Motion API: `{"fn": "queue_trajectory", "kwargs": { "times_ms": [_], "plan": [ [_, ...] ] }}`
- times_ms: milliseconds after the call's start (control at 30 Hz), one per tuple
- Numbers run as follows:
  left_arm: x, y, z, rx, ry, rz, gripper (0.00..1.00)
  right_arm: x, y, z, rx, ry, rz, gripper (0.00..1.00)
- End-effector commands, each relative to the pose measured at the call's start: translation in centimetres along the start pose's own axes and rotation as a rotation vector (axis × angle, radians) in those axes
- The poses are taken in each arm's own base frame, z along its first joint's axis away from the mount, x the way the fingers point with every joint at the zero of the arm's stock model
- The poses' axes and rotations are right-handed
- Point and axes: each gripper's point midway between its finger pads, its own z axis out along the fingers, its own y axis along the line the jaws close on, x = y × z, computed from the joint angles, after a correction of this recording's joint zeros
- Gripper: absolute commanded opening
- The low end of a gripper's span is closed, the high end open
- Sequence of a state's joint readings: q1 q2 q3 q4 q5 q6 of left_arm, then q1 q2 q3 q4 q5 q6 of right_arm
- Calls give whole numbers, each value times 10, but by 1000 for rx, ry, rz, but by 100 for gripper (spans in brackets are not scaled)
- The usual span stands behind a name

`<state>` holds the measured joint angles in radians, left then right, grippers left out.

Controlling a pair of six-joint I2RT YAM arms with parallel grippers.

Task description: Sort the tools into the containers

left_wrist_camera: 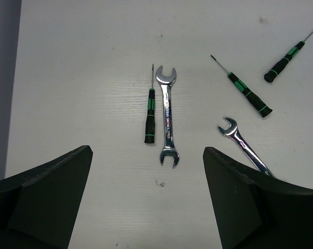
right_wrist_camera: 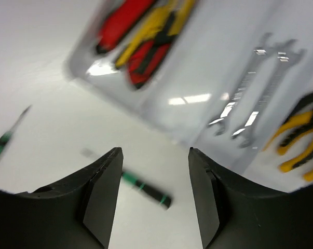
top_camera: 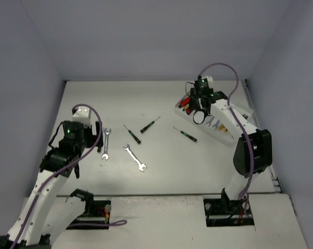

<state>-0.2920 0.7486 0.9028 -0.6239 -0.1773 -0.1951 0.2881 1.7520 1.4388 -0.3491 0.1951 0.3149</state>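
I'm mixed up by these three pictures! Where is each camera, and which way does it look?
Top external: high above and behind the arms, facing down at the table; both arms show, left gripper and right gripper.
Left wrist: on the left arm, facing down at a wrench; its dark fingers show.
Right wrist: on the right arm, facing down at the tray, blurry; its fingers show.
Shared: top and left wrist both see that wrench.

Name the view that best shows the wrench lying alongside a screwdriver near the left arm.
Left wrist. There the wrench lies sharp and at full length, both open ends visible, with the screwdriver parallel beside it. The top external view shows the same wrench only small and without detail. The right wrist view does not show it.
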Motion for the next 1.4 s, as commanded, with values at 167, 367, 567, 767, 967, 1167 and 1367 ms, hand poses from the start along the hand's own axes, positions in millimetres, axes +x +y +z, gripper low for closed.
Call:
{"fn": "queue_trajectory", "kwargs": {
  "times_ms": [167,367,567,767,967,1167,1367],
  "plan": [
    [-24,9,-8,-32,-98,-60,85,141,181,-85,-333,52,-481,46],
    [-32,26,-23,-105,-177,-100,85,228,255,-104,-456,136,-670,45],
    [-36,38,-35,-157,-246,-137,85,262,284,-95,-474,178,-723,44],
    [-36,38,-34,-156,-244,-132,85,272,297,-85,-481,192,-740,43],
    [-36,37,-33,-150,-242,-129,85,288,296,-73,-468,237,-740,41],
    [-35,37,-33,-148,-239,-126,85,293,284,-59,-434,282,-705,41],
    [-36,37,-33,-148,-240,-126,85,282,279,-48,-417,280,-692,39]
  ]
}}
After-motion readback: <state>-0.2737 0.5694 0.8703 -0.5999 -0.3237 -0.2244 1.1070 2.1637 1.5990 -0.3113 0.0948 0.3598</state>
